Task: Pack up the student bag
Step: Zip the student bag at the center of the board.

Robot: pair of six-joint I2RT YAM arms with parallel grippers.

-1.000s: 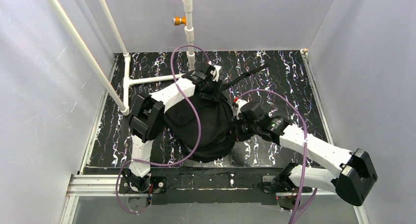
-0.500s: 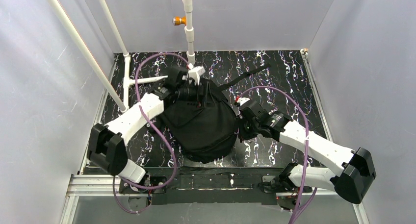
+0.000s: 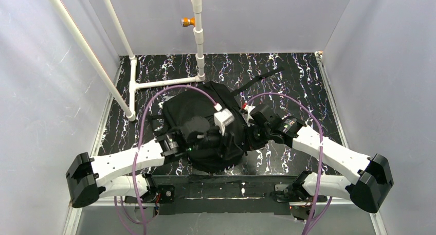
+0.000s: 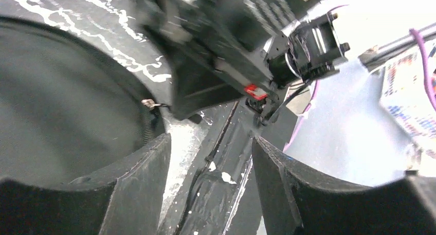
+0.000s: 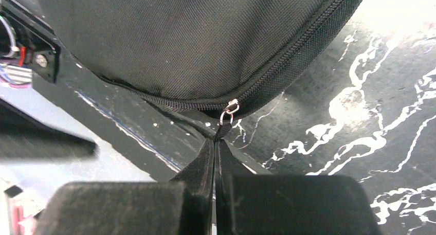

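Note:
The student bag (image 3: pixel 198 107) is a large black fabric backpack lying flat in the middle of the black marbled table. My right gripper (image 3: pixel 250 137) is at the bag's right edge. In the right wrist view it (image 5: pixel 215 141) is shut on the black pull tab of the zipper slider (image 5: pixel 228 111) on the bag's seam (image 5: pixel 180 39). My left gripper (image 3: pixel 226 141) hovers over the bag's near right part. It is open and empty (image 4: pixel 211 140), with the bag (image 4: pixel 61 101) to its left and the right arm's wrist ahead. No books are in view.
A white pipe frame (image 3: pixel 154 83) stands at the back left, with an upright pipe (image 3: pixel 198 34) behind the bag. A black strap (image 3: pixel 259 76) trails to the back right. Grey walls close in three sides. The taped front edge (image 3: pixel 226 188) lies near the arm bases.
My left arm has swung from the bag's far top edge down to its near side, elbow out to the left. The right gripper has stayed at the bag's right edge.

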